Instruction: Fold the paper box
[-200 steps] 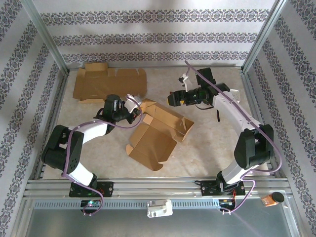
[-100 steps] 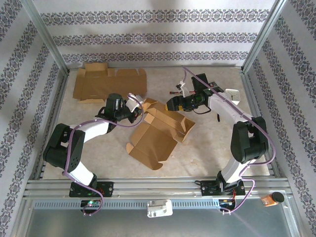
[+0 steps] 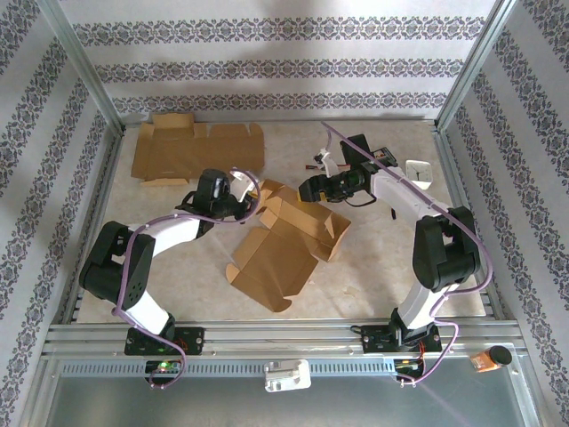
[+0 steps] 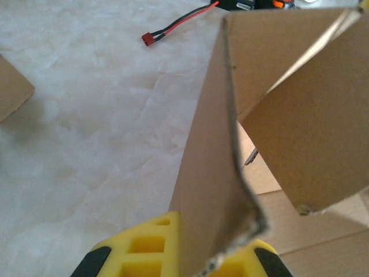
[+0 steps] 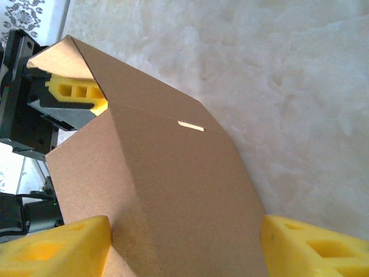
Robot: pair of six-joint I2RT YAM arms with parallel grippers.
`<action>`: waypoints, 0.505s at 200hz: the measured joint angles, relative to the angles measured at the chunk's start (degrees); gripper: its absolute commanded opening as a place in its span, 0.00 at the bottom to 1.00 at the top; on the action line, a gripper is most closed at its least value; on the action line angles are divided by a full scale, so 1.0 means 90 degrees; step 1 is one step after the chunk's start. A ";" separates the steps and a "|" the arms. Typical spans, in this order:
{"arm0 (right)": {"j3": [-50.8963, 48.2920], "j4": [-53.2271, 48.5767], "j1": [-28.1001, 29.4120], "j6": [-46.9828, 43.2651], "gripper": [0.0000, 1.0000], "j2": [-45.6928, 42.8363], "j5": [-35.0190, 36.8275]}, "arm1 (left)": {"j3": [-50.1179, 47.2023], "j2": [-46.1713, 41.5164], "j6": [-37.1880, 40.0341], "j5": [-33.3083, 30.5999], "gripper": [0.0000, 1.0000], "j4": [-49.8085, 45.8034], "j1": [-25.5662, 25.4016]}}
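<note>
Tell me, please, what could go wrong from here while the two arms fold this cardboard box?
1. The left gripper is shut on a box flap whose edge already looks frayed; a hard pull might tear it or let it slip.
2. The right gripper straddles the slotted panel with open jaws; closing askew could crease it off its fold line.

No readable text, numbers or brand marks. Brown folded cardboard box [image 3: 283, 253]: plain faces, unprinted. Flat brown cardboard sheet [image 3: 196, 151]: also plain. Striped patterned wall [image 3: 267, 68]: floral ornament, no lettering.
</note>
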 measured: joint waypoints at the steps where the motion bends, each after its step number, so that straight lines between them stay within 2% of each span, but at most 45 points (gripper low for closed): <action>1: -0.0010 0.0024 0.0005 0.0002 0.65 -0.0007 0.0010 | 0.0002 0.0000 -0.0024 -0.0005 0.00 -0.0005 -0.0002; 28: -0.0165 0.0226 0.0170 0.0024 0.62 -0.0121 0.0163 | 0.0002 0.0000 -0.0709 -0.0267 0.00 -0.0053 -0.0172; 61: -0.0408 0.0442 0.0452 0.0036 0.56 -0.0221 0.0323 | -0.0143 -0.0015 -0.1435 -0.0933 0.00 0.0007 -0.0537; 101: -0.0712 0.0760 0.0644 0.0100 0.55 -0.0437 0.0474 | -0.0719 -0.0406 -0.2052 -0.1744 0.00 0.0461 -0.0882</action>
